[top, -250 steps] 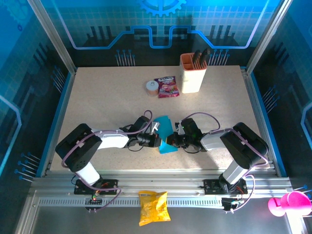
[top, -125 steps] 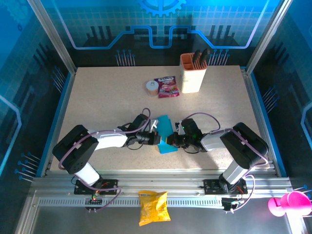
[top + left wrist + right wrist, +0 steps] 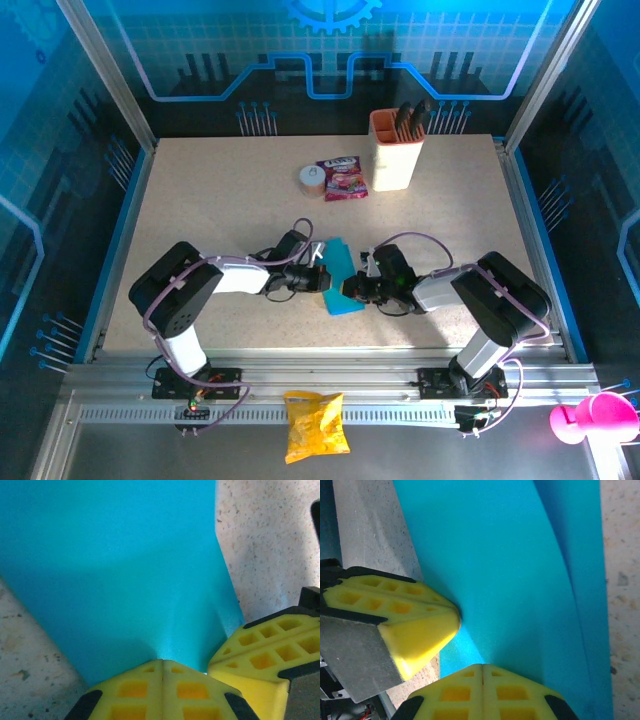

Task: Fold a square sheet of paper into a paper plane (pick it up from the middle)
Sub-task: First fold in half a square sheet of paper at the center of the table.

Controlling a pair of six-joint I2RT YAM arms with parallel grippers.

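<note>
Your square sheet of paper point(image 3: 337, 276) is at the near middle of the counter point(image 3: 220, 200), between the two arms. It is cyan-blue, folded in layers and nearly flat, with one flap angled toward the far side. Your left fingers point(image 3: 318, 281) are pressed together and pressing down on top of it near its left edge; in the left wrist view the yellow pads point(image 3: 135, 687) meet flush and the paper runs out from under them. Your right fingers point(image 3: 350, 289) are likewise together, pressing down on top of the sheet, so the two sets of tips sit just beside each other across the sheet. Further out, toward the far side of the counter, a pink-red snack packet point(image 3: 341, 178) lies flat beside a small round roll point(image 3: 311, 179), with the beige holder cup point(image 3: 396, 150) upright near them. A yellow snack bag point(image 3: 314, 425) lies on the front rail.
</note>
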